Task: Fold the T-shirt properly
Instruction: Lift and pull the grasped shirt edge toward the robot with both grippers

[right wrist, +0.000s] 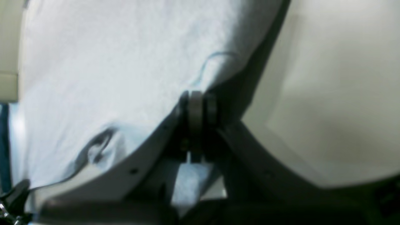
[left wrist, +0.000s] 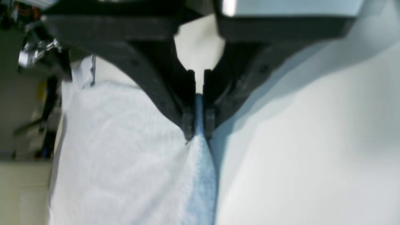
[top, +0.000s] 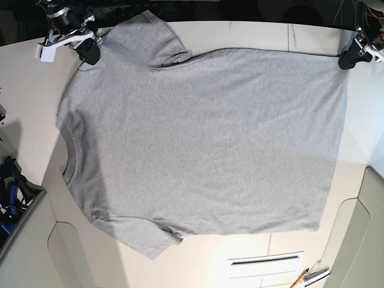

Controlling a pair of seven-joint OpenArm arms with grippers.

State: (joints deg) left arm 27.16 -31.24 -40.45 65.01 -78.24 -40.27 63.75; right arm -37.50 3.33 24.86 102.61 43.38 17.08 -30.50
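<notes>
The grey T-shirt (top: 204, 138) is stretched between my grippers, its far edge held up above the pale table (top: 258, 33), plain side up, with the neck at the left and the hem at the right. My right gripper (top: 90, 54) is at the far left, shut on the shirt's shoulder edge beside the far sleeve (top: 153, 36). The right wrist view shows its fingers (right wrist: 196, 106) pinching the cloth (right wrist: 109, 62). My left gripper (top: 347, 60) is at the far right, shut on the far hem corner. The left wrist view shows its fingertips (left wrist: 199, 125) clamped on a fold of the cloth (left wrist: 125, 156).
A slot in the table (top: 264, 261) and a pencil with a small tool (top: 309, 277) are at the near right. Blue and black gear (top: 9, 198) sits off the table's left edge. The near sleeve (top: 150, 237) lies by the front edge.
</notes>
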